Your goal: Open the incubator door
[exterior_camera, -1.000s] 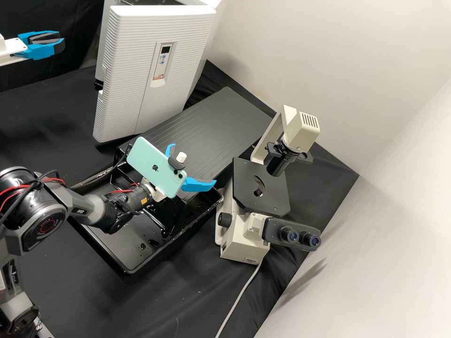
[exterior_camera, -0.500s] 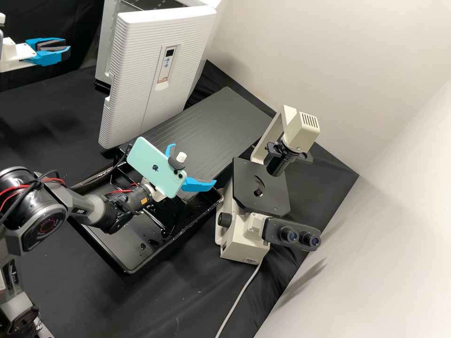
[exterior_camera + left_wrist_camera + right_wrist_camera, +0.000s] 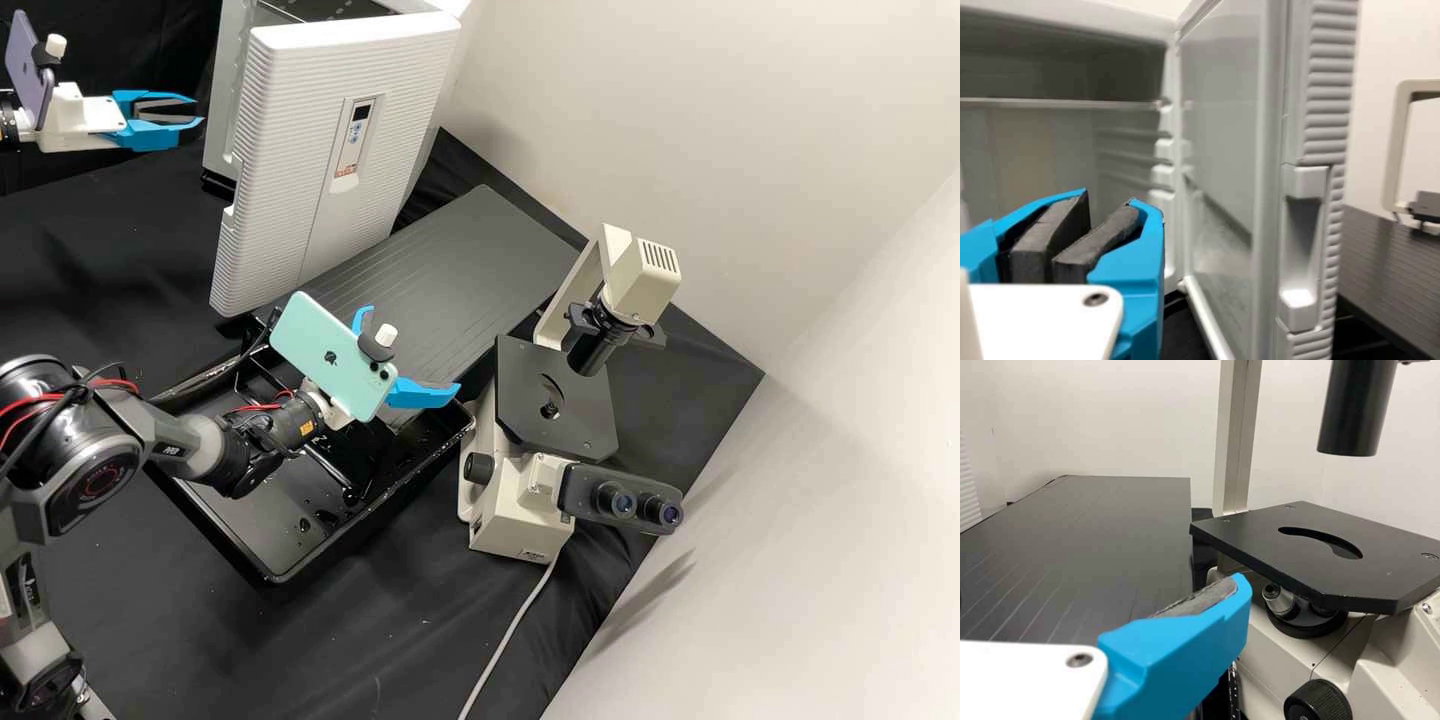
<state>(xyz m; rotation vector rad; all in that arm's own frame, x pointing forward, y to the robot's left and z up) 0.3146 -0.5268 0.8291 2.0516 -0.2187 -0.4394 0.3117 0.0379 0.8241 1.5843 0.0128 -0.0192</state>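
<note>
Only slightly open: left gripper (image 3: pixel 197 111).

A smooth, plain off-white wall (image 3: pixel 720 120) rises behind the bench (image 3: pixel 690 420), which is draped in matte black cloth (image 3: pixel 400 640) with soft creases and folds. A second smooth, pale wall (image 3: pixel 820 560) borders the bench's right side in the high view, meeting the first in a faint slanting corner. At that view's upper left hangs dark black fabric (image 3: pixel 150 40). Light falls softly across both walls, brightening the second, where a narrow, blurry grey shadow (image 3: pixel 652 592) slants near the cloth
</note>
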